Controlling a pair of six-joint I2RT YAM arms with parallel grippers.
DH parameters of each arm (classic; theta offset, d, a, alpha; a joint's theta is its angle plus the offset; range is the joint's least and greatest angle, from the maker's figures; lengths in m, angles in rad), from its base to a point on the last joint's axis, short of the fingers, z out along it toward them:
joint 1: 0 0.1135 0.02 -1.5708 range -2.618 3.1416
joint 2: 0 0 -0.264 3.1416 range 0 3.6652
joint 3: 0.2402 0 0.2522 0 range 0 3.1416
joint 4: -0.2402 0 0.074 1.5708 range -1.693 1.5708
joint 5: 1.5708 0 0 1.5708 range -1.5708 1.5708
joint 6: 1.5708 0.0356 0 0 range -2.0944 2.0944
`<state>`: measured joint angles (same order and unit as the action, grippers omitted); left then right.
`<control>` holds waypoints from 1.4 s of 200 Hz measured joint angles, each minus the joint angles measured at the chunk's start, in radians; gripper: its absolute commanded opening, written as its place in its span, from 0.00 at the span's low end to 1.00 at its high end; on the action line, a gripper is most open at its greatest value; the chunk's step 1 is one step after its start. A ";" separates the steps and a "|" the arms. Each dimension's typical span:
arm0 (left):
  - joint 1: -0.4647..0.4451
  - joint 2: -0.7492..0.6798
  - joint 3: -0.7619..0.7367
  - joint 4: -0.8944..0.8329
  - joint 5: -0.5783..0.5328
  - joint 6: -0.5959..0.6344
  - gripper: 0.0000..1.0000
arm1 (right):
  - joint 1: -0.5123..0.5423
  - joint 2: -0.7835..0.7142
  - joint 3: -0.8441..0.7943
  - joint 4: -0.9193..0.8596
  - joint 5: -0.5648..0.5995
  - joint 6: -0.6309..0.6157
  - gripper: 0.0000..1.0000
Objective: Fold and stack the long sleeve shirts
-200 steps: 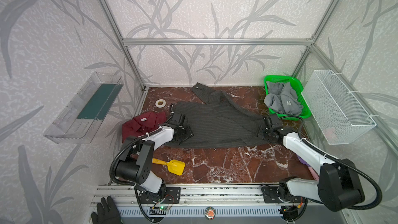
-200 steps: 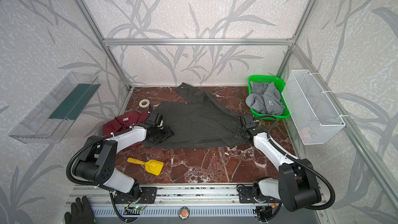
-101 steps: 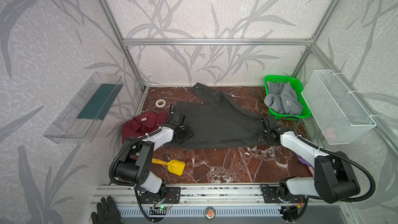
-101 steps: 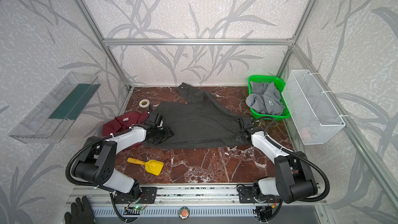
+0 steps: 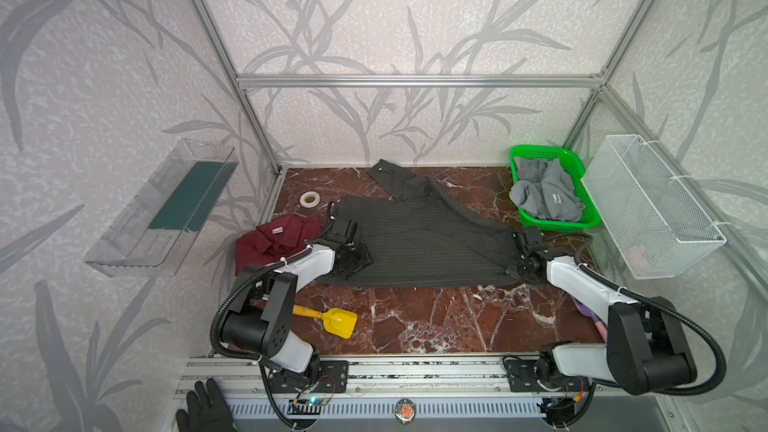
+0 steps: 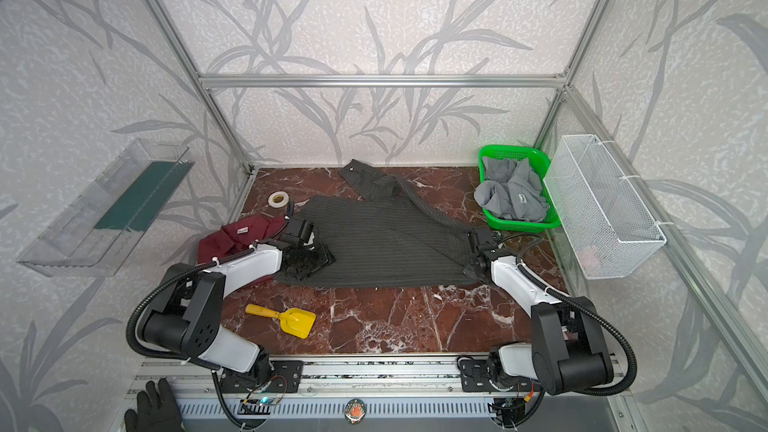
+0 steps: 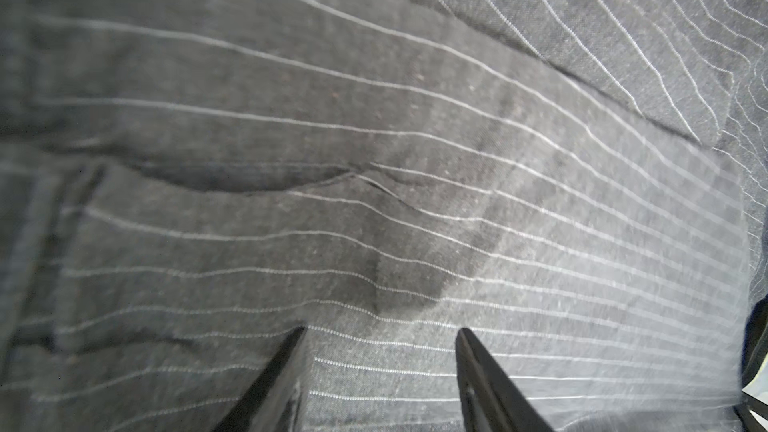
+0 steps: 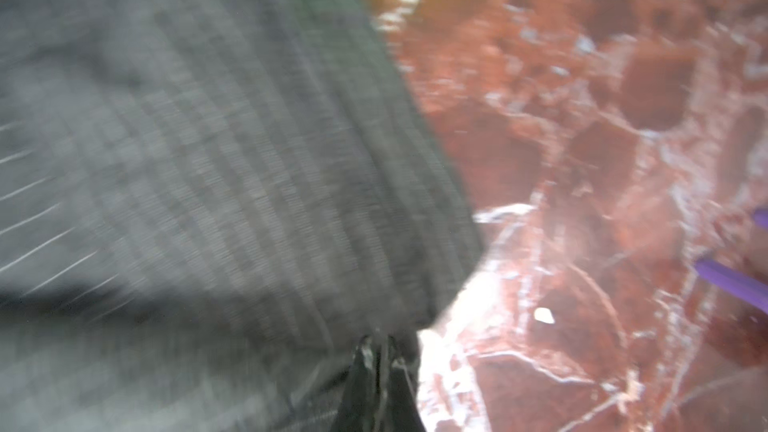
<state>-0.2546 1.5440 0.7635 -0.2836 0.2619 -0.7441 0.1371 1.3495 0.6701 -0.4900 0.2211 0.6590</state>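
My right gripper (image 8: 378, 342) pinches the right edge of the dark charcoal pinstriped cloth shirt (image 5: 419, 243), which stretches leftward to my left gripper (image 7: 380, 329), jaws spread over its opposite end.

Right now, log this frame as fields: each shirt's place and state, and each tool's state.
pinstriped shirt: spread out in the centre, one sleeve toward the back wall
maroon shirt: compact bundle, label up, left of pinstriped shirt
grey shirt: crumpled in green basket
left tool: open, over pinstriped shirt's left part
right tool: shut on pinstriped shirt's right edge
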 measured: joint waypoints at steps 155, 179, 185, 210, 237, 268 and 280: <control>-0.006 -0.026 0.016 -0.107 0.027 0.004 0.59 | 0.115 -0.233 0.064 -0.036 -0.236 0.018 0.40; -0.003 -0.026 0.033 -0.117 0.042 0.002 0.59 | 0.182 -0.134 0.039 0.106 -0.374 0.048 0.37; -0.002 -0.026 0.036 -0.117 0.047 0.002 0.60 | 0.188 -0.101 0.033 0.131 -0.392 0.053 0.37; 0.008 -0.045 0.060 -0.132 0.062 0.000 0.62 | 0.192 0.009 -0.014 0.214 -0.420 0.070 0.37; 0.029 -0.093 0.140 -0.169 0.060 0.008 0.64 | 0.191 0.046 -0.034 0.224 -0.413 0.070 0.38; 0.043 -0.130 0.262 -0.172 0.040 0.029 0.70 | 0.190 0.005 0.027 0.192 -0.403 0.023 0.55; 0.047 -0.132 0.301 -0.168 0.023 0.039 0.71 | 0.192 -0.019 0.086 0.192 -0.393 -0.011 0.62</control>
<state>-0.2081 1.4120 1.0645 -0.4519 0.2844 -0.7052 0.3286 1.3300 0.7563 -0.2977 -0.1719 0.6483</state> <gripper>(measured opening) 0.698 0.549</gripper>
